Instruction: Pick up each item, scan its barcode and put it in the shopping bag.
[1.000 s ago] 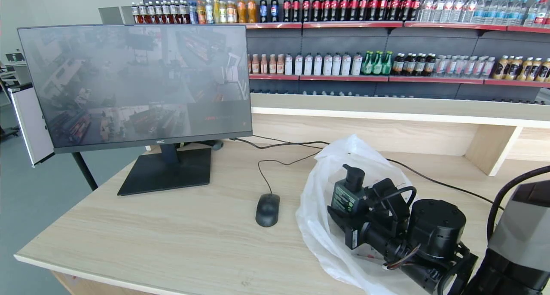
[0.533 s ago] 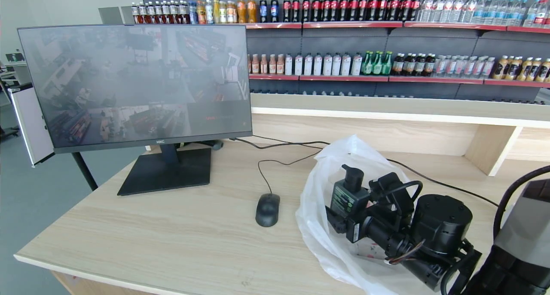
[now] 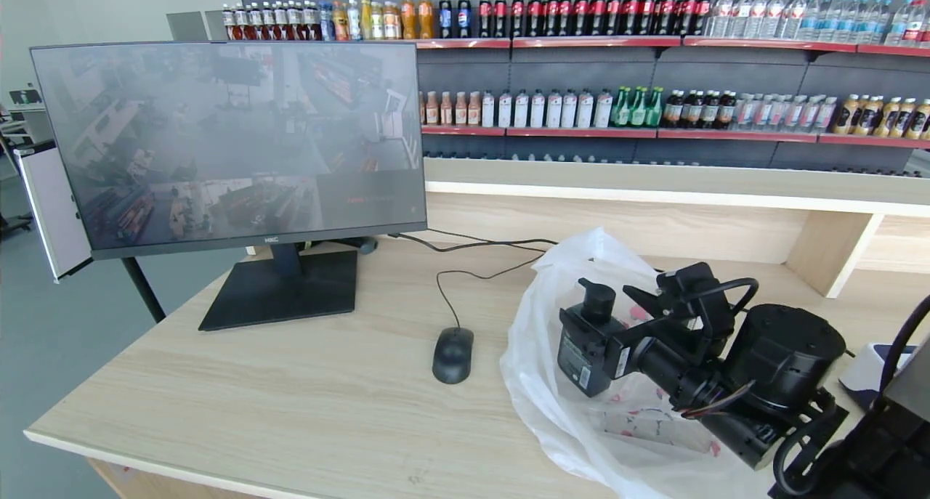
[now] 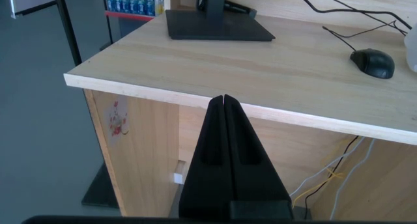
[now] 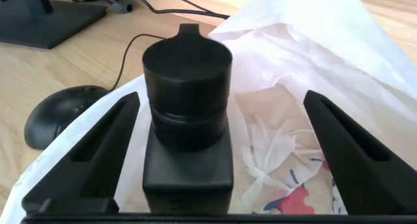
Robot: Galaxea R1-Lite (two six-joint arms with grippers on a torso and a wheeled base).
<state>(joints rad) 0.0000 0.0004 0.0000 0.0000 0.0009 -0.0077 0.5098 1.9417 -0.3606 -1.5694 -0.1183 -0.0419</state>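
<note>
Now your right gripper (image 5: 221,103) hangs spread wide over the bag (image 3: 534,317); your left gripper (image 4: 224,100), pinched together, faces the table (image 4: 195,68) edge.

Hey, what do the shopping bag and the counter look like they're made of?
Bag: thin plastic film, white and translucent with a slight sheen, crumpled into fine creases and slumped under its own weight. Counter: pale wood grain with a matte finish. It may be solid wood or laminate over board; the look does not settle which.
</note>
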